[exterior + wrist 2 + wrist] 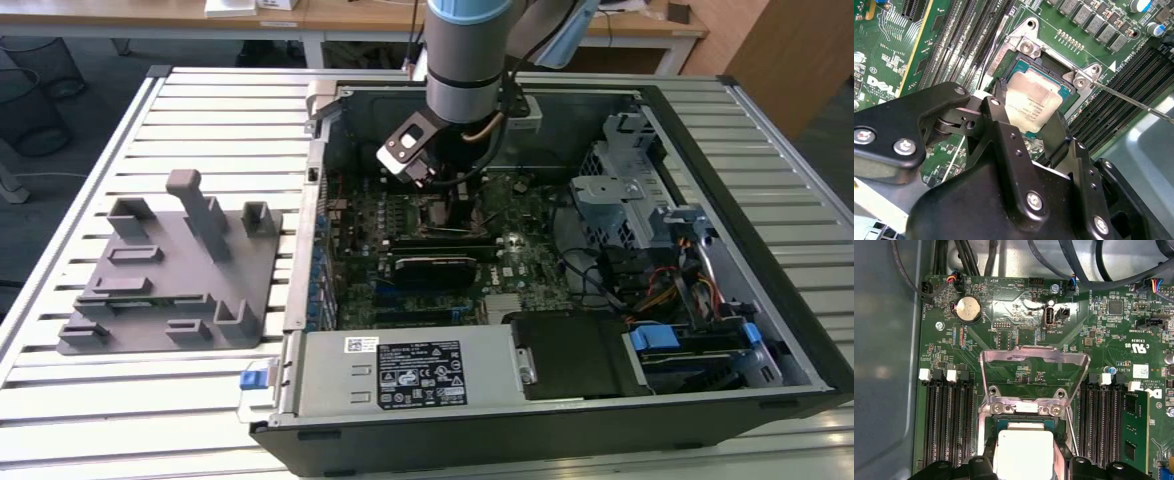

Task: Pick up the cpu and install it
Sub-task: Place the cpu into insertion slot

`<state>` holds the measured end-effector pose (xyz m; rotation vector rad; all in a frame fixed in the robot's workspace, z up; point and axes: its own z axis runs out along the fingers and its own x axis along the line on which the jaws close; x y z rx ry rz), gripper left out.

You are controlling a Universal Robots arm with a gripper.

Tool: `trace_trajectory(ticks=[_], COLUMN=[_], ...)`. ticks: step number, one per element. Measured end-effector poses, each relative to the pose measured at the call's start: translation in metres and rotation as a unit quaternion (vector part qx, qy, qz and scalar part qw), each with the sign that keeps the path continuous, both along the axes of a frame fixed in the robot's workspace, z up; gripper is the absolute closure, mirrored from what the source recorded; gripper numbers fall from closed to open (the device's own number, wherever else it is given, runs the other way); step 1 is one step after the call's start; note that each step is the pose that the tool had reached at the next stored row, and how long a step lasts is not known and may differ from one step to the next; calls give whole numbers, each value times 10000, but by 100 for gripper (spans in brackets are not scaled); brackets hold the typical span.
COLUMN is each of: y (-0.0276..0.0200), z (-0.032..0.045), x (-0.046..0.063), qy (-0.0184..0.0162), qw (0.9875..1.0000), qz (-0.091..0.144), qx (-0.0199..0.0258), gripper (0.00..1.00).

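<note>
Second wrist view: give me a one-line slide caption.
Gripper part open around the cpu at the open motherboard socket, with memory slots on either side.

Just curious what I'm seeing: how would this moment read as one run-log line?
pincer: part open around cpu | cpu: at socket | cover plate: raised | seated: cannot tell
</note>
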<state>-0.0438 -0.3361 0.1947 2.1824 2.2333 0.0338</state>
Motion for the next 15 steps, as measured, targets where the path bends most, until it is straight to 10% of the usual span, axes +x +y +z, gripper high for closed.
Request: trace_trajectory(ticks=[15], y=[0], z=[69], x=[0], qy=[0], qw=[10000], qz=[0], qx=[0], gripper=[34])
